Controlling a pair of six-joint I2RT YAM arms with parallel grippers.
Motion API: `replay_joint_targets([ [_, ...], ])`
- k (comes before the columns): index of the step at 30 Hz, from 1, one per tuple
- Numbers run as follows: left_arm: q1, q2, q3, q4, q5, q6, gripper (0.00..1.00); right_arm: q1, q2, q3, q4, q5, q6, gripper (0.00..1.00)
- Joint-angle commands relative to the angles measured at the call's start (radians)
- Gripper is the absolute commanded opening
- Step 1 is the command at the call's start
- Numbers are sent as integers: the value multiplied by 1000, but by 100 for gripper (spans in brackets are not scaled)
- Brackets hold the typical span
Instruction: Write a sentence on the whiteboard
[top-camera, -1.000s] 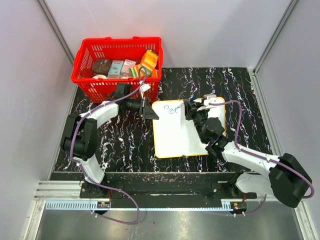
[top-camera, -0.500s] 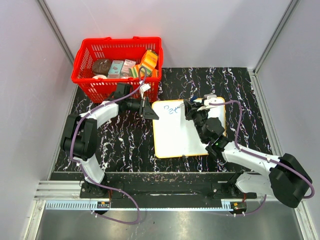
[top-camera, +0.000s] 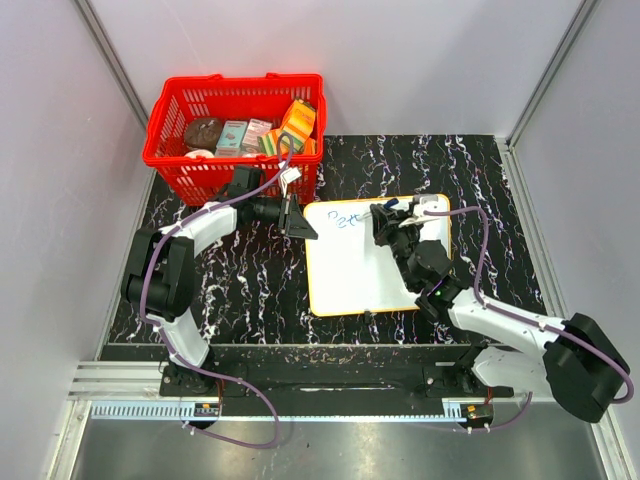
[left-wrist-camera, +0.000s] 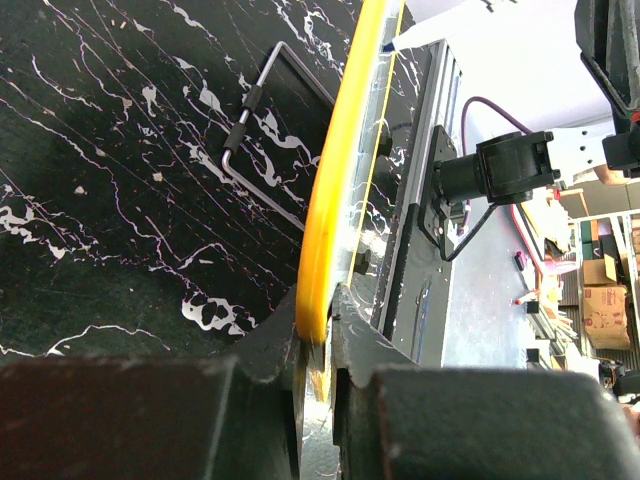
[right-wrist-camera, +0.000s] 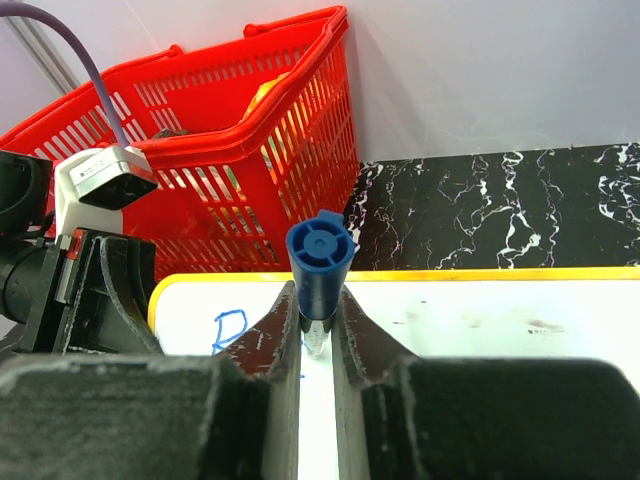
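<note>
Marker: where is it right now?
Right wrist view, centre: the marker stands clamped in the right end effector over the whiteboard, just right of the blue letters, red basket behind.

Black worktop (top-camera: 230, 290), veined all over with white marbling. White whiteboard (top-camera: 350, 280) at centre frame, edged with a thin yellow-orange rim. Thin blue letters (top-camera: 345, 219) near its top edge. Red slotted basket (top-camera: 205, 178) at upper left, with orange, green and brown packs (top-camera: 297, 122). Blue marker (right-wrist-camera: 320, 260). White-and-black arms (top-camera: 205, 222), purple cables (top-camera: 481, 245). Pale grey walls (top-camera: 60, 150).
</note>
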Motion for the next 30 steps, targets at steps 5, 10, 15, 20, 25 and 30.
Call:
replay_joint_targets([
  [5, 3, -1, 36, 52, -122, 96, 0, -9, -29, -31, -31, -5, 25, 0],
  [10, 3, -1, 38, 52, -124, 96, 0, -9, -42, -38, -48, 7, 25, 0],
  [15, 3, -3, 38, 54, -125, 96, 0, -11, -63, -46, -60, 24, 16, 0],
  [20, 2, 0, 38, 54, -125, 96, 0, -9, -75, -37, -68, 47, 0, 0],
  [25, 2, 0, 36, 52, -124, 96, 0, -9, -89, -19, -56, 32, -4, 0],
  [30, 2, -1, 41, 46, -127, 100, 0, -11, -137, -20, -29, -6, 6, 0],
])
